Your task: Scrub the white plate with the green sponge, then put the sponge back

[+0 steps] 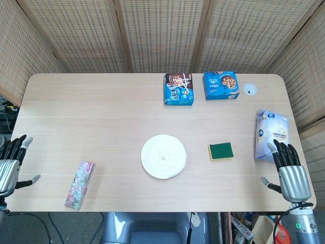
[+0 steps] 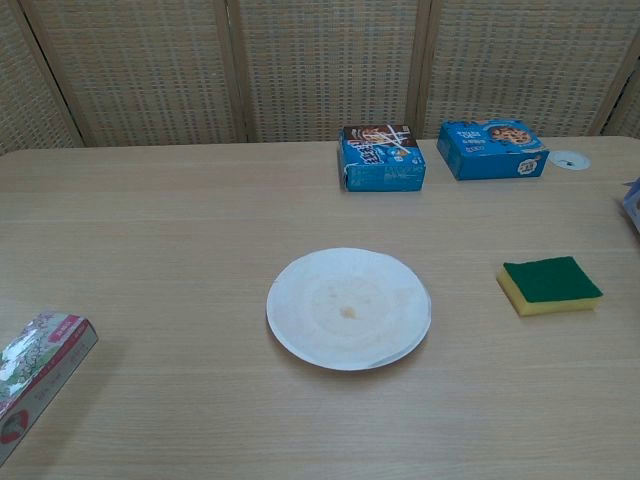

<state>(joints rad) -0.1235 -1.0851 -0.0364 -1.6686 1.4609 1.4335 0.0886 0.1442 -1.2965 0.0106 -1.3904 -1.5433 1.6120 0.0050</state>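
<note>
The white plate lies flat near the table's front middle, with a small brown spot at its centre. The green sponge, green on top and yellow below, sits on the table to the plate's right. My right hand hovers at the front right corner, fingers apart and holding nothing, well right of the sponge. My left hand is at the front left edge, fingers spread and empty. Neither hand shows in the chest view.
Two blue snack boxes stand at the back of the table, with a small white disc beside them. A white-blue bag lies just beyond my right hand. A floral box lies front left.
</note>
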